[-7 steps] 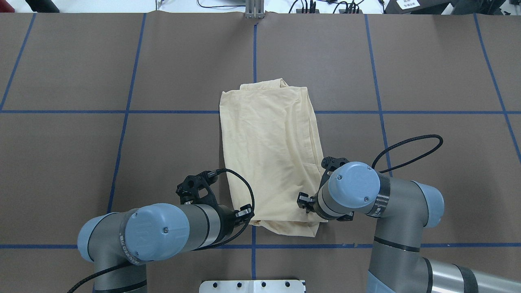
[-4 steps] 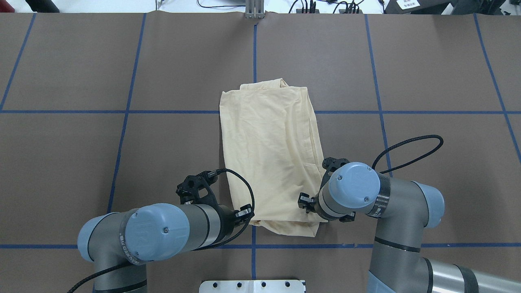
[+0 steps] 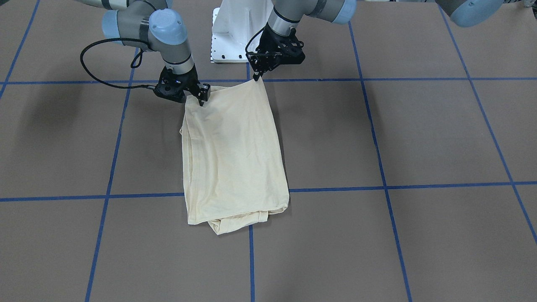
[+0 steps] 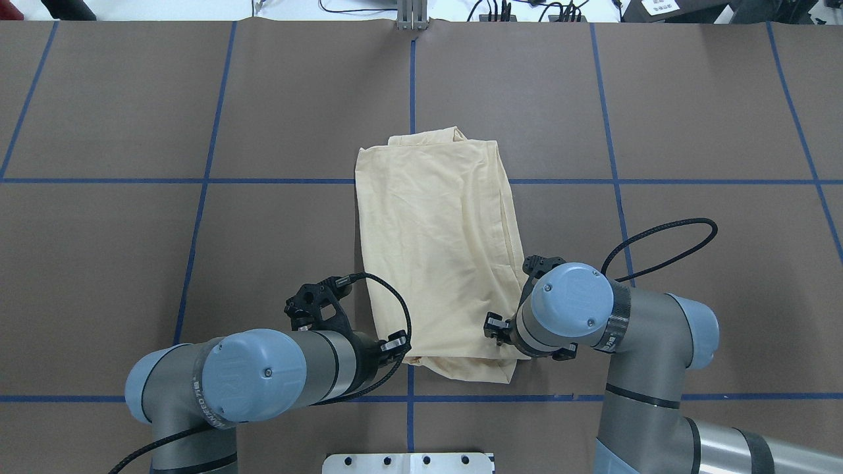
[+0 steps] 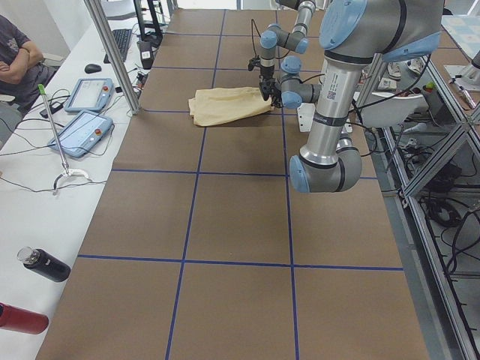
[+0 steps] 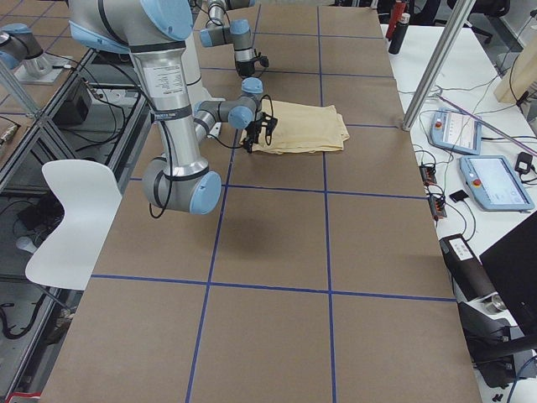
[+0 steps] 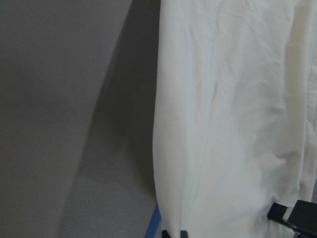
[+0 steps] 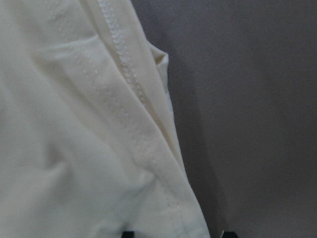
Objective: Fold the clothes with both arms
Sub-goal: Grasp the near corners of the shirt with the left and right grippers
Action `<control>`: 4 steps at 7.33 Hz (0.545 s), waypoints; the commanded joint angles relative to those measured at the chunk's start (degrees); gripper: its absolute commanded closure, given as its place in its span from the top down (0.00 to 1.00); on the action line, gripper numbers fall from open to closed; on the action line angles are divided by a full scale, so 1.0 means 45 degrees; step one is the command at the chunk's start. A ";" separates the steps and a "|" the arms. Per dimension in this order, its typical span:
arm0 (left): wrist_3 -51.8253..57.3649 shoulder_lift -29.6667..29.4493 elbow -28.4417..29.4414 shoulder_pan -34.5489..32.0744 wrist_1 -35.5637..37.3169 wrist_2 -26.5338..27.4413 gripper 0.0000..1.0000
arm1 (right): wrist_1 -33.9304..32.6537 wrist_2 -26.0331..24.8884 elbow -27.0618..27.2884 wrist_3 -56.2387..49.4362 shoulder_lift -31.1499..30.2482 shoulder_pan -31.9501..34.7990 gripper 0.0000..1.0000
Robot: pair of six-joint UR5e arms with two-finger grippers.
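Observation:
The pale cream shirt (image 4: 435, 250) lies folded into a long strip at the table's middle, print hidden. My left gripper (image 4: 397, 343) is at its near left corner and my right gripper (image 4: 497, 327) at its near right corner. From the front, the left gripper (image 3: 256, 76) sits raised and the right gripper (image 3: 202, 97) low on that same shirt edge (image 3: 235, 155). In the left wrist view a fingertip (image 7: 292, 214) stands close against its partner, with cloth (image 7: 223, 124) between them. The right wrist view shows hemmed cloth (image 8: 74, 148) between two spread tips. Only the right gripper looks open.
Blue tape lines grid the brown table (image 4: 132, 263). The white pedestal base (image 3: 235, 29) stands just behind the grippers. A side bench holds tablets (image 5: 82, 127) and a bottle (image 5: 41, 264), beside a metal post (image 5: 112, 52). A seated person (image 5: 15, 60) shows at far left.
The right arm has crept a few pixels toward the near right. The left arm and the shirt look the same.

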 commanded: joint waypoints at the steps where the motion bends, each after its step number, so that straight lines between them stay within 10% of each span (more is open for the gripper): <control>1: 0.0000 -0.0019 -0.0019 0.0000 -0.0001 0.0000 0.00 | -0.0005 0.0000 -0.0028 0.0000 0.0008 -0.0007 0.46; 3: 0.0000 -0.0019 -0.0020 0.0000 0.0019 0.0000 0.00 | 0.0015 0.0020 -0.0029 -0.0019 0.0008 0.0012 0.00; 4: 0.0000 -0.0019 -0.0020 0.0000 0.0019 0.0000 0.00 | -0.0004 0.0000 0.0010 -0.0020 0.0047 0.0012 0.00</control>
